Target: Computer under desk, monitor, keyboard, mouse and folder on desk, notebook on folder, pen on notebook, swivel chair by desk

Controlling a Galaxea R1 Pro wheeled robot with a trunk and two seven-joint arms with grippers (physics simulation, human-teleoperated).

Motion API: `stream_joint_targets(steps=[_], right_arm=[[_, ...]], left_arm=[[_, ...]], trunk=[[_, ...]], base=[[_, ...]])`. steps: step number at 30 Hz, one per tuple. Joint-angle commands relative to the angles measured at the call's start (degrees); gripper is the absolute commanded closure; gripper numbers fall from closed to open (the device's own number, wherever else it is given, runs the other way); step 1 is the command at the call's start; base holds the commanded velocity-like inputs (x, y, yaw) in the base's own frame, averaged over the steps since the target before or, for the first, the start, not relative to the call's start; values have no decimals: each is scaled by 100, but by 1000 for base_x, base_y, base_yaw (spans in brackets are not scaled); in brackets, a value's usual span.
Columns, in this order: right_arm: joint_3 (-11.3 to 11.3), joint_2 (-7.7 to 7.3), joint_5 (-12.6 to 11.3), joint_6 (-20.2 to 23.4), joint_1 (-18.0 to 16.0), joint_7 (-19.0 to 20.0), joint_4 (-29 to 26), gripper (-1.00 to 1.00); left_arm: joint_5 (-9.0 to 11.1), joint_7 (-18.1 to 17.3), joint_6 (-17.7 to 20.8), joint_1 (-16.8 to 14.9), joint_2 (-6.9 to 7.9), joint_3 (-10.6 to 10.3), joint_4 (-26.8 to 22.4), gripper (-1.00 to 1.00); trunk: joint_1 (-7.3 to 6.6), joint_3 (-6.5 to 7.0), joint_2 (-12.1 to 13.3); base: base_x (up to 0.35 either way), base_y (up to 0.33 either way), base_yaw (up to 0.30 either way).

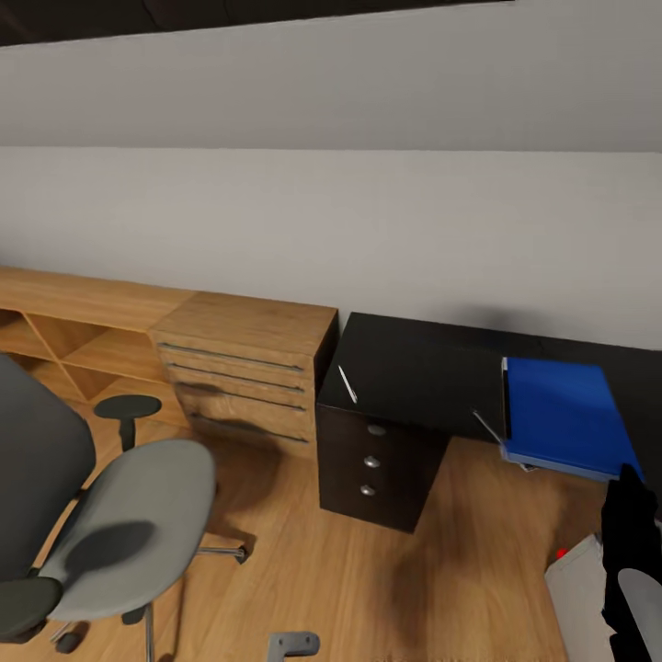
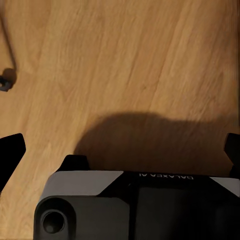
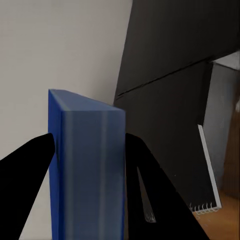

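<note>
The blue folder hangs over the right part of the black desk, reaching past its front edge. My right gripper is shut on the folder's near edge; the right wrist view shows the folder pinched between both fingers of the gripper. I cannot tell whether the folder touches the desk top. The pen lies on the desk's left end above the drawers. At lower left stands the grey swivel chair, apart from the desk. My left gripper is open over bare wooden floor.
A light wooden counter with bar-handle drawers adjoins the desk's left side. A spiral notebook with a pale edge lies at the desk's front edge beside the folder. A pale grey slab with a red dot sits on the floor at lower right. A chair castor shows near the left gripper.
</note>
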Motion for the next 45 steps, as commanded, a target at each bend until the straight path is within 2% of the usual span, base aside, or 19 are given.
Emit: stream_joint_targets(steps=[1, 30, 45], right_arm=[[6, -3, -33, -28, -4, -16, -7, 100], [-40, -3, -46, -3, -4, -10, 27, 100], [-21, 20, -140, -4, -4, 47, 1, 100]], left_arm=[[46, 49, 13, -4, 3, -17, -7, -100], [64, 58, 13, -4, 11, -15, -3, -100], [64, 49, 13, -4, 1, -15, 42, -100]], trunk=[[0, -5, -4], [0, -5, -4], [0, -5, -4]], base=[[0, 0, -298], [0, 0, -296], [0, 0, -36]])
